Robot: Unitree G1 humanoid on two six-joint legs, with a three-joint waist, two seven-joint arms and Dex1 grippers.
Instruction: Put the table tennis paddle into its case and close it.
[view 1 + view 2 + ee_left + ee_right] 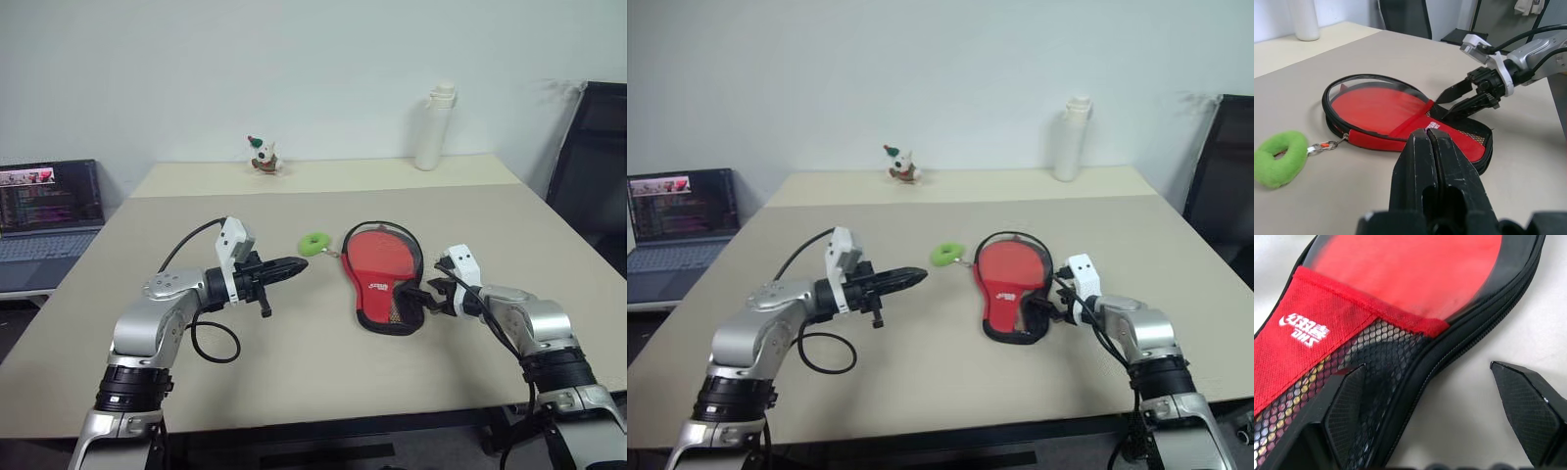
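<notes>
Bare table (pixel 294 362) is seen between the left gripper (pixel 290 265) and the case (pixel 384 279); that gap is crossed by nothing but the case's green ring. Just beside the case's round end, on the left gripper's side, a green ring (pixel 314 243) is clipped on and narrows the approach there. The case's narrow end is flanked by the right gripper (pixel 1442 396), fingers spread wide. A bottle (pixel 436 127) and a figurine (pixel 262 155) are set well apart, at the far edge.
</notes>
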